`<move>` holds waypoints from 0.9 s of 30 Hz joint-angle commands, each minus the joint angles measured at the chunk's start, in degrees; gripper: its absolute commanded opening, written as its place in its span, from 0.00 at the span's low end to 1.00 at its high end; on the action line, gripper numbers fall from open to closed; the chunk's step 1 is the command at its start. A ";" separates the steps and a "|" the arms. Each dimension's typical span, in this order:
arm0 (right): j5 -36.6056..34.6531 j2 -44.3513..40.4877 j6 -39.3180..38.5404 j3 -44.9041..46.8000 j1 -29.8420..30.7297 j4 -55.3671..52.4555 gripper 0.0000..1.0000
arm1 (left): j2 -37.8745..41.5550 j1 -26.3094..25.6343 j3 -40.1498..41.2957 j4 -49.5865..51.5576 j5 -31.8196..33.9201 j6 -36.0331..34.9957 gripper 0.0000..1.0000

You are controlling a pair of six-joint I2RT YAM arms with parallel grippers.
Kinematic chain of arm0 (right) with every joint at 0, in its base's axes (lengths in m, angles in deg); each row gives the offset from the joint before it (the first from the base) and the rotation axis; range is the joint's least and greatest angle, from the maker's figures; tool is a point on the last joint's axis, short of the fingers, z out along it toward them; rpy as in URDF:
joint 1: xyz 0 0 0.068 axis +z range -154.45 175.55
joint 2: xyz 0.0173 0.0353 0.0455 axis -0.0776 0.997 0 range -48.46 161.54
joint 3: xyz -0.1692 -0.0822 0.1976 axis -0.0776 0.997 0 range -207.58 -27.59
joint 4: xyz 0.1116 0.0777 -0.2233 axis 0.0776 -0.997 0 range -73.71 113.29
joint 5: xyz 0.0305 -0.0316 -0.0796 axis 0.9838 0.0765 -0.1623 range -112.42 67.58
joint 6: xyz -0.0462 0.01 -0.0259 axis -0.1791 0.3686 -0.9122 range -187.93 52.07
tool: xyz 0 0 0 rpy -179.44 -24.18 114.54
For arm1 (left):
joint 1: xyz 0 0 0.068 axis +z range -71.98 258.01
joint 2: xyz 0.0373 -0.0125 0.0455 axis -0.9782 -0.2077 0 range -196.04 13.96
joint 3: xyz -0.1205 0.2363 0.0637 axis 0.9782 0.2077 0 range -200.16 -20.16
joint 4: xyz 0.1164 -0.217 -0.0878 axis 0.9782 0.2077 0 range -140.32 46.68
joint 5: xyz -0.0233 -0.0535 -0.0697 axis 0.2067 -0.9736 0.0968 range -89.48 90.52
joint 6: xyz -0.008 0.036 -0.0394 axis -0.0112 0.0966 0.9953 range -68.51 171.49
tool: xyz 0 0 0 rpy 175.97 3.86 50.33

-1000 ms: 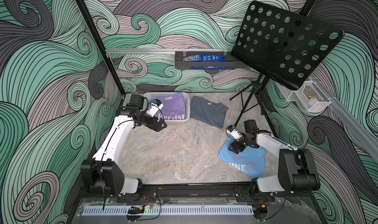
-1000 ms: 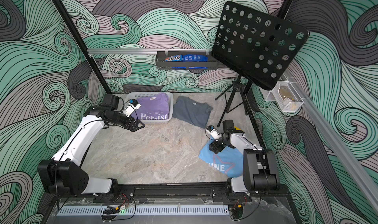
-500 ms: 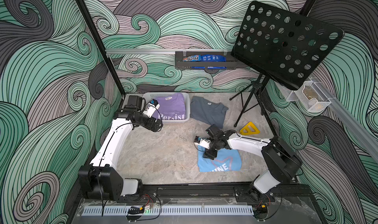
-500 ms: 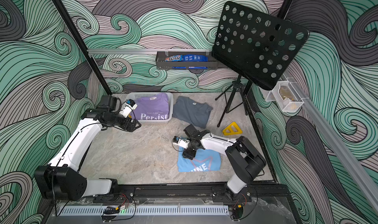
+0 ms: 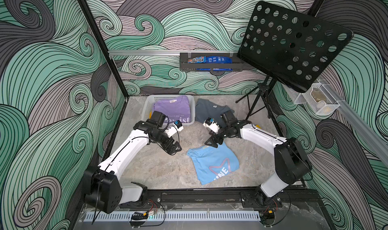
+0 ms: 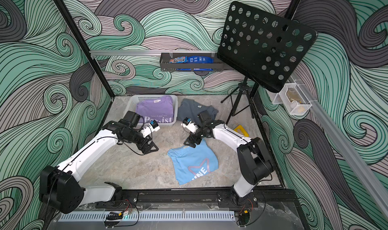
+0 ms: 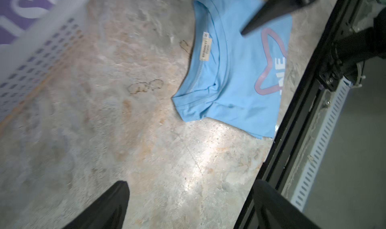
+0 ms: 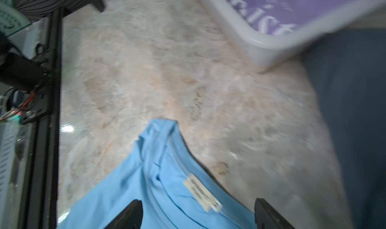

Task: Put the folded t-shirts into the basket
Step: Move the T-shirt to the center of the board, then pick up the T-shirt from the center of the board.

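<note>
Light blue t-shirt [image 5: 213, 165] lies flat on the table [image 5: 157, 168], five o'clock from its middle. The right gripper [image 5: 212, 143] is over its collar, jaws wide, holding nothing. The left gripper [image 5: 175, 150], at the shirt's ten o'clock, is equally spread. The basket [image 5: 147, 105], at eleven o'clock, holds the lilac t-shirt [image 5: 172, 108]. The dark grey t-shirt [image 5: 206, 110] lies beside it.

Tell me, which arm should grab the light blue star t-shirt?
Right. The right gripper hangs open over the collar of the light blue cloth t-shirt; the left gripper is over bare tabletop.
</note>
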 commanded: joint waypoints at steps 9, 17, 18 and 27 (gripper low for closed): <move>-5.91 7.12 -0.40 2.07 -5.39 -4.41 0.84 | -19.38 -16.59 -7.56 -3.57 13.20 -1.14 0.95; -11.72 8.79 0.18 4.20 -7.56 -2.15 0.54 | -25.66 -22.66 -9.77 -5.58 20.73 -0.51 0.94; -12.38 8.57 0.16 4.76 -8.39 -2.01 0.53 | -26.43 -22.89 -10.47 -5.33 20.99 0.09 0.94; -9.43 5.22 -0.70 7.63 -12.38 -1.96 0.53 | -33.51 -23.64 -18.77 -2.46 16.82 3.85 0.99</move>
